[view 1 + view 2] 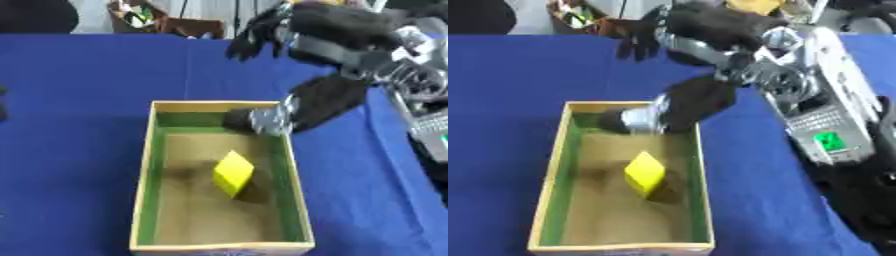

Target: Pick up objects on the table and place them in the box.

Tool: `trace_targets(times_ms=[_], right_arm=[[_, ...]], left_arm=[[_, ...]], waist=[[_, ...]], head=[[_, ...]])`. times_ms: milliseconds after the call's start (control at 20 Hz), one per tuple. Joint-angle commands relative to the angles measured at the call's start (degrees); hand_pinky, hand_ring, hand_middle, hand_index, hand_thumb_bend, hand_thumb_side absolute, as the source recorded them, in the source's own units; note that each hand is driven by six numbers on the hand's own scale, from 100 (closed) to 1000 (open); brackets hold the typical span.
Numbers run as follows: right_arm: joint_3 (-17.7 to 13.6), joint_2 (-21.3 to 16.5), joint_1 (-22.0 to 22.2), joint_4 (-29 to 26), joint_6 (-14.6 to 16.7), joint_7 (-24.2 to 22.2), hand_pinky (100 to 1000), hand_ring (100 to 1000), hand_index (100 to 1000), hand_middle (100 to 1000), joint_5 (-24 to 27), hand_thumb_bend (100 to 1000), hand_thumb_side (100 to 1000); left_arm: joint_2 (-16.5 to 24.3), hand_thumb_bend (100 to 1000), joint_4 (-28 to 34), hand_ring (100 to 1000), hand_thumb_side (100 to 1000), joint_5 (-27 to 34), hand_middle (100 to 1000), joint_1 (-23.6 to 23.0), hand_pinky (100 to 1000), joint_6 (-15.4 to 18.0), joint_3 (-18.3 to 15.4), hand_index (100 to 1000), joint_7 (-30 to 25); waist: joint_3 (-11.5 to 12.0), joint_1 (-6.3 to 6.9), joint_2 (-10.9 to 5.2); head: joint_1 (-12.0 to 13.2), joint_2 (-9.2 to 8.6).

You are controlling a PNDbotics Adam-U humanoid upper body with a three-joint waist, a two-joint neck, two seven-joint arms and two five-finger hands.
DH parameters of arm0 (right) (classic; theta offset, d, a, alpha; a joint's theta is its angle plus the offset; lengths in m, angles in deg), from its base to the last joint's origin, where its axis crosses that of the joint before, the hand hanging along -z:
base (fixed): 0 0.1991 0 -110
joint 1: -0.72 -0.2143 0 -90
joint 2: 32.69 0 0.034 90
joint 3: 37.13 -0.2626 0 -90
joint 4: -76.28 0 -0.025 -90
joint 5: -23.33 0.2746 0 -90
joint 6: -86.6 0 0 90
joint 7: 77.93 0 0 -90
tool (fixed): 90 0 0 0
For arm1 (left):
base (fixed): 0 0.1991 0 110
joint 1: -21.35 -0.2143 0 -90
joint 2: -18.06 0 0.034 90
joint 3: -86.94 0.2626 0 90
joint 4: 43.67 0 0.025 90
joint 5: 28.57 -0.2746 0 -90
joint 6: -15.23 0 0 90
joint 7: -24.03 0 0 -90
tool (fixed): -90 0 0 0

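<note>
My right hand (319, 102) hangs over the box's (144, 190) far right corner, open and empty, its thumb with the silver-grey joint reaching over that corner. Above it, more of my arm's black fingers (254, 37) dangle past the box. A yellow block (233, 172) lies tilted mid-box. The box sits on a blue table (79, 125).
</note>
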Motion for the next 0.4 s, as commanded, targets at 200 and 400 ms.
trace_targets(times_ms=[200,400], right_arm=[[-3.9,-5.7,1.8,-1.1,-4.8,13.6,503,654,786,618,6.0,459,919],[-8.7,-9.7,6.4,-1.1,-6.4,20.4,485,645,783,613,8.2,447,915]], left_arm=[[0.4,100,1.0,435,669,0.2,444,0.4,224,0.1,0.1,628,-0.6],[0.3,100,1.0,435,670,0.2,444,0.5,222,0.3,0.6,628,-1.2]], waist=[[-0.4,0.42,-0.94],[-1.1,0.97,-0.46]], head=[[0.7,-0.79],[1.7,-1.23]])
